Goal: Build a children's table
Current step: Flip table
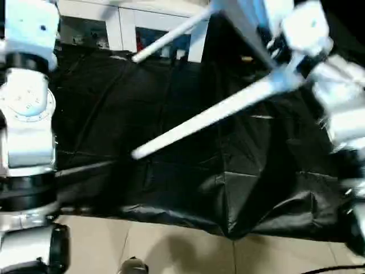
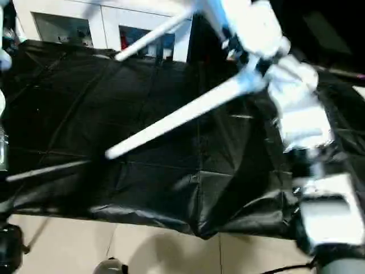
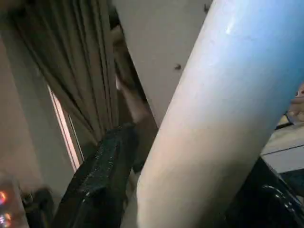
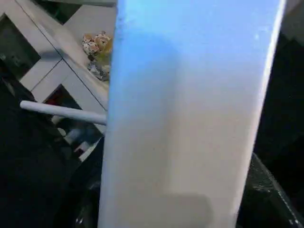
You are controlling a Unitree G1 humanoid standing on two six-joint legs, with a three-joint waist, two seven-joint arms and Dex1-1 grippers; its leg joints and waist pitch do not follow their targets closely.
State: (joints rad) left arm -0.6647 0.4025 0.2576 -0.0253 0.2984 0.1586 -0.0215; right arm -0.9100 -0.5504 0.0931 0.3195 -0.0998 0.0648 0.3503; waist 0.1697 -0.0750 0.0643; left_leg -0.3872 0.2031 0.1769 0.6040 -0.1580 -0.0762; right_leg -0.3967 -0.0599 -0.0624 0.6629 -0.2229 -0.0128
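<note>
Black sheeting covers the work surface, creased and hanging over its near edge above a pale tiled floor, with a white glass-door cabinet behind it. Held up over the sheeting is the children's table, two of its legs pointing out from the upper right: one long white leg slants down toward the middle of the cloth, and a second leg runs higher, across the cabinet front. The tabletop is at the top edge (blurred, only partly visible). The right gripper has its black fingers nearly closed around a broad white leg that runs close along them. The left gripper is part-open, one black finger lying against a thick white leg. The silver left forearm rises at the left edge
</note>
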